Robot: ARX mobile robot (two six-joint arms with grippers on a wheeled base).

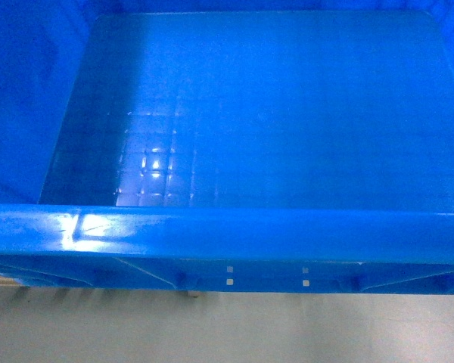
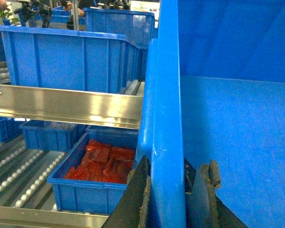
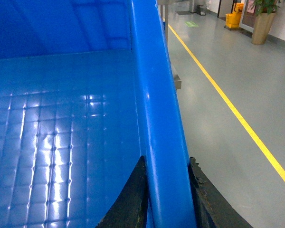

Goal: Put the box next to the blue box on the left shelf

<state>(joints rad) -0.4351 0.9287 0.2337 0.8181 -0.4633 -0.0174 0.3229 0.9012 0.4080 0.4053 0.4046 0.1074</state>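
The box point(image 1: 257, 113), a big bright blue open crate with a faint grid floor, fills the head view and is empty. My left gripper point(image 2: 175, 166) is shut on its left rim point(image 2: 167, 95), one finger outside and one inside. My right gripper point(image 3: 167, 161) is shut on the right rim point(image 3: 154, 95) in the same way. Left of the box is the left shelf point(image 2: 61, 105), with metal rails and white rollers point(image 2: 19, 175). A blue box point(image 2: 61, 61) stands on its upper level, close beside the held box's left wall. Neither gripper shows in the head view.
On the lower level sit a blue crate of red pieces point(image 2: 102, 164) and another blue crate point(image 2: 47, 135). More blue crates point(image 2: 118, 23) stand behind. To the right is grey floor with a yellow line point(image 3: 237, 114), a yellow mop bucket point(image 3: 235, 16) and a planter point(image 3: 262, 23).
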